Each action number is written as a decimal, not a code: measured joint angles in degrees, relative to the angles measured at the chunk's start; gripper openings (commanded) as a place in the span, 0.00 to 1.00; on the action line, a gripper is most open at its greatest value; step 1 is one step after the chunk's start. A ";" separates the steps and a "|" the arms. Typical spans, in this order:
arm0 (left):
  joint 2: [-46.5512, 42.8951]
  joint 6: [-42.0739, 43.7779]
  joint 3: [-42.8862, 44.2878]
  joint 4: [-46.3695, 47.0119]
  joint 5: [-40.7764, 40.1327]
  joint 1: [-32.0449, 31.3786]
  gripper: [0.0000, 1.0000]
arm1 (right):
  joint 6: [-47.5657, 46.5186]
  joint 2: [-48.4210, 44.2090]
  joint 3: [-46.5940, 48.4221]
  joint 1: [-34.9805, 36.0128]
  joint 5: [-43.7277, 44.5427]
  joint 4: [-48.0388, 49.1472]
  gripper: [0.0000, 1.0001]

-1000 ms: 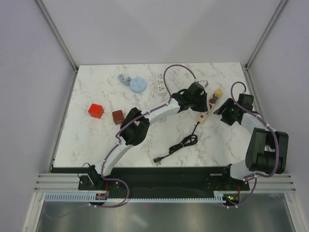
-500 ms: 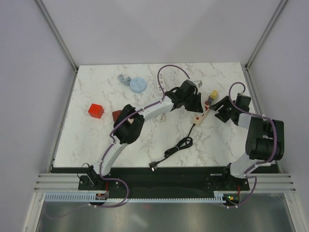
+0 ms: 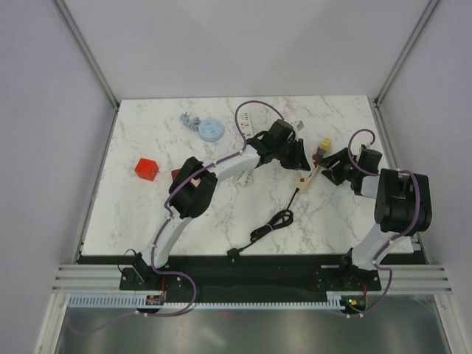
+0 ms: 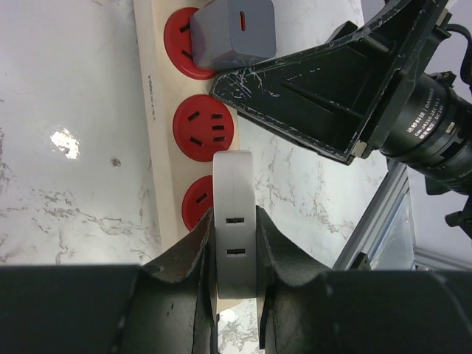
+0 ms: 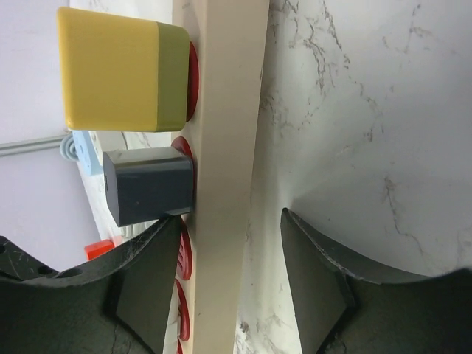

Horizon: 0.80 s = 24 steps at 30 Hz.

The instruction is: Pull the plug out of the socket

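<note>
A cream power strip (image 3: 308, 175) with red sockets lies right of centre. In the left wrist view the strip (image 4: 156, 133) carries a grey plug (image 4: 232, 33) in its far socket. My left gripper (image 4: 236, 225) is shut on a white plug (image 4: 234, 184) over the nearest red socket (image 4: 198, 203); I cannot tell whether its pins are still in. My right gripper (image 5: 228, 280) is open and straddles the strip's (image 5: 228, 133) edge below a yellow plug (image 5: 122, 70) and the grey plug (image 5: 147, 184). From above, both grippers, left (image 3: 297, 162) and right (image 3: 326, 165), meet at the strip.
The strip's black cable (image 3: 273, 223) coils toward the front edge. A red cube (image 3: 146, 169), a brown block (image 3: 177, 175), a blue disc (image 3: 210, 130) and a white power strip (image 3: 247, 122) lie on the left and back of the marble table (image 3: 147, 214).
Both grippers and the cream strip have shifted slightly left. The black cable was dragged left with them, its free end now nearer the front edge.
</note>
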 measured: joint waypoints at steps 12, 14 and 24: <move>0.00 -1.90 -0.44 0.61 0.17 0.31 0.02 | 5.31 3.61 -1.55 0.28 -3.56 10.10 0.42; 0.00 -2.16 -0.44 0.57 0.17 0.33 0.02 | 5.70 3.85 -1.75 0.42 -3.45 10.93 0.35; 0.00 -4.04 -0.44 0.55 0.87 0.57 0.02 | 6.58 4.13 -3.02 0.59 -3.48 14.05 0.51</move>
